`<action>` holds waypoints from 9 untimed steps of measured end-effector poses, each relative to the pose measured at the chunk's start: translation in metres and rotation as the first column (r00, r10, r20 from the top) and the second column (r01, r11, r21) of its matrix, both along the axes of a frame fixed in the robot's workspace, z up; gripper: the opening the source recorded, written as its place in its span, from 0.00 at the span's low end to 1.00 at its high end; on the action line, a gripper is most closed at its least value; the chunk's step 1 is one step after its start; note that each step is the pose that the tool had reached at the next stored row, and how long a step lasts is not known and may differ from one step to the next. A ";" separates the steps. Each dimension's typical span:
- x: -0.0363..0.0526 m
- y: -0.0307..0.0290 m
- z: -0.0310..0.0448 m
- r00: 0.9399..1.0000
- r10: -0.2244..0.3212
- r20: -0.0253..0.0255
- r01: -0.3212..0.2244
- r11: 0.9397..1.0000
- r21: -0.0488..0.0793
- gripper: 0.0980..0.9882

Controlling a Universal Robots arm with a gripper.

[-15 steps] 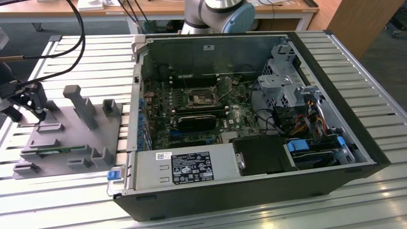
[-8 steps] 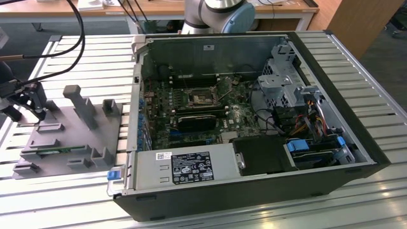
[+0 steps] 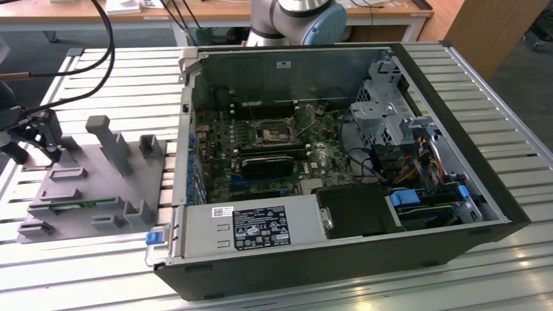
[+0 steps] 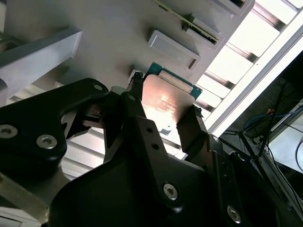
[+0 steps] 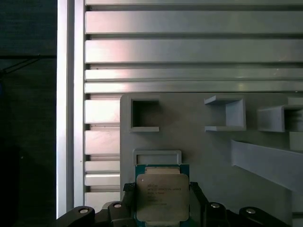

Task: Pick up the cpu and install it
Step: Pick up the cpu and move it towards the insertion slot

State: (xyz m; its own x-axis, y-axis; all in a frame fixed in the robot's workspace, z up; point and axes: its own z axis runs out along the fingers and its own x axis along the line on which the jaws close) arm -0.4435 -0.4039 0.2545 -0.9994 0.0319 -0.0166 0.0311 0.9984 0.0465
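Note:
The cpu [image 5: 162,196], a flat square chip with a silver top and a thin green rim, sits between the two black fingers of my gripper [image 5: 162,189]. The fingers press on its two opposite edges. In the second wrist view the cpu [image 4: 166,101] hangs just over the grey parts fixture [image 4: 109,38], with the gripper [image 4: 164,112] shut on it. In the exterior view the gripper [image 3: 41,144] is at the far left, over the back corner of the fixture [image 3: 95,188]. The motherboard socket [image 3: 274,133] lies inside the open computer case [image 3: 346,162].
Upright grey posts [image 3: 111,144] and small holders stand on the fixture. A green memory stick [image 3: 82,205] lies in one of its slots. Black cables [image 3: 95,58] hang above the gripper. The slatted metal table [image 3: 121,71] surrounds the fixture and the case.

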 end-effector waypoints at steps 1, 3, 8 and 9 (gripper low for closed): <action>0.0000 0.0000 0.0006 1.000 0.000 0.000 0.000 1.000 0.000 0.50; 0.0000 0.0001 0.0016 1.000 0.000 0.000 0.000 1.000 0.000 0.50; 0.0000 0.0002 0.0037 1.000 0.000 0.000 0.000 1.000 0.000 0.50; 0.0000 0.0002 0.0041 1.000 0.000 0.000 0.000 1.000 0.000 0.50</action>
State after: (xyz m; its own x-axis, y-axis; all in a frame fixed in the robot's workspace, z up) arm -0.4435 -0.4037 0.2586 -0.9994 0.0318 -0.0166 0.0310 0.9984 0.0465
